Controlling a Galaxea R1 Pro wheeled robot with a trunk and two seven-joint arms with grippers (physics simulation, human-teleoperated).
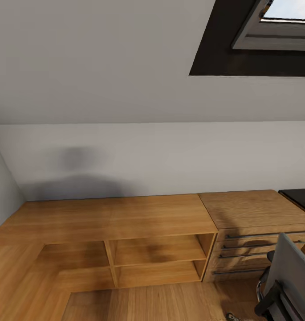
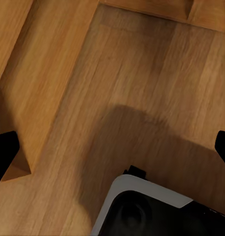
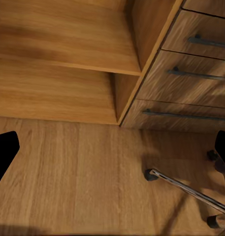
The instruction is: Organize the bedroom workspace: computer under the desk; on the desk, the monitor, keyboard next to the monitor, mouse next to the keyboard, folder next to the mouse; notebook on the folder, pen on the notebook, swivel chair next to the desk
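From the head cam I'm looking at a low wooden shelf unit (image 1: 125,240) on the left, a wooden drawer chest (image 1: 254,232) next to it, then the swivel chair (image 1: 288,281) and a black corner of the desk (image 1: 299,198) at far right. My left wrist cam adds the wood floor (image 2: 132,98) and the robot's base (image 2: 151,209), with the left gripper (image 2: 112,152) spread wide and holding nothing. The right wrist cam catches the chair's chrome leg and wheels (image 3: 191,189) by the chest's bottom drawers, and the right gripper (image 3: 112,152) is also spread and empty.
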